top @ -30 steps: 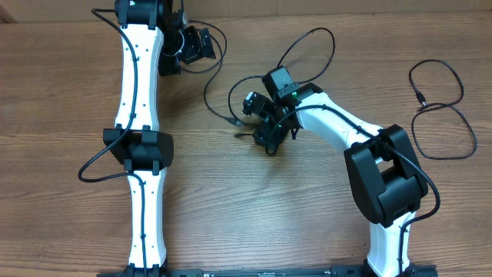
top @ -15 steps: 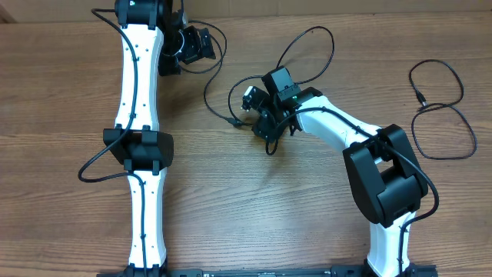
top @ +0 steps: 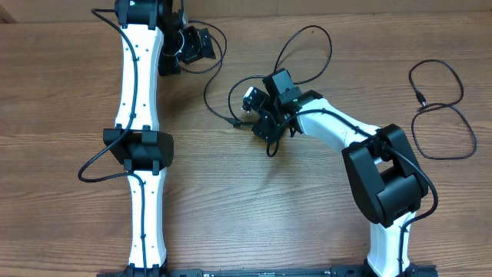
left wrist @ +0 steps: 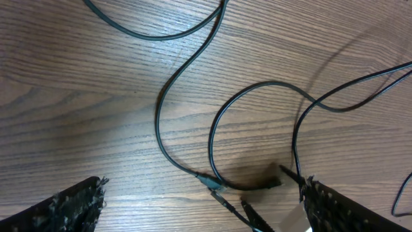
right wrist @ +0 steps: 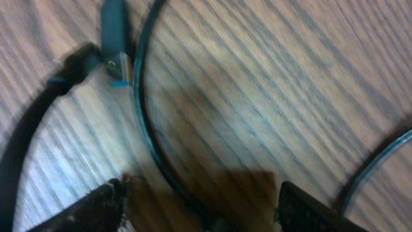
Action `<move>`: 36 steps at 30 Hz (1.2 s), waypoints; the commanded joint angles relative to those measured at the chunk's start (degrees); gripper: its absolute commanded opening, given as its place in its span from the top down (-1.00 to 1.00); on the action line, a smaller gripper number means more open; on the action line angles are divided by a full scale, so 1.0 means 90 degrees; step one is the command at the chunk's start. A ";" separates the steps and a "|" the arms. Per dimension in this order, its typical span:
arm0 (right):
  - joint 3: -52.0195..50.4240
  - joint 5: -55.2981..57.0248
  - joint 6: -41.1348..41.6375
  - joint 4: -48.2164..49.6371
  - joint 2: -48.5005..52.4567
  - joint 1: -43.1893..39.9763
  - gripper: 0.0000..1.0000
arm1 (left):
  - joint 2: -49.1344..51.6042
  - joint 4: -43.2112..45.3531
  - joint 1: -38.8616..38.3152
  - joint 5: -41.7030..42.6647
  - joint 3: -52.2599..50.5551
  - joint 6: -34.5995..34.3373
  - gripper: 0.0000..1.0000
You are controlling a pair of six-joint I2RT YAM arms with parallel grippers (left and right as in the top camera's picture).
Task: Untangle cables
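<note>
Overhead: cables (top: 231, 104) loop loose in the middle by my right pincer (top: 267, 132). A spare cable (top: 442, 115) lies well apart, far right. Left pincer (top: 196, 46) is up near the top edge.
Left wrist: jaws wide, nothing held, cables crossing below.
Right wrist: jaws wide astride one strand (right wrist: 145, 122), not gripping it. Prob. light, floppy, slick, so best pinched just behind a plug (right wrist: 116, 61).

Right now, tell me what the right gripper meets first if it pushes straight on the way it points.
The right gripper would most likely meet the thin black cable lying between its open jaws, then the wooden table beneath. Its height above them is unclear.
</note>
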 commanded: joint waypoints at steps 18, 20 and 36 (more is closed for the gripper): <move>-0.0508 0.0318 0.0695 -0.1545 -0.0005 -0.0029 0.52 | 0.0056 0.0010 -0.0012 -0.0046 0.0136 -0.0085 -0.99; -0.0508 0.0299 0.0695 -0.1588 -0.0005 -0.0029 0.52 | 0.0056 0.0010 -0.0012 -0.0046 0.0136 -0.0085 -0.99; 0.0056 -0.0379 0.0906 -0.1506 -0.0007 -0.0022 -0.01 | 0.0056 0.0010 -0.0012 -0.0046 0.0136 -0.0085 -0.99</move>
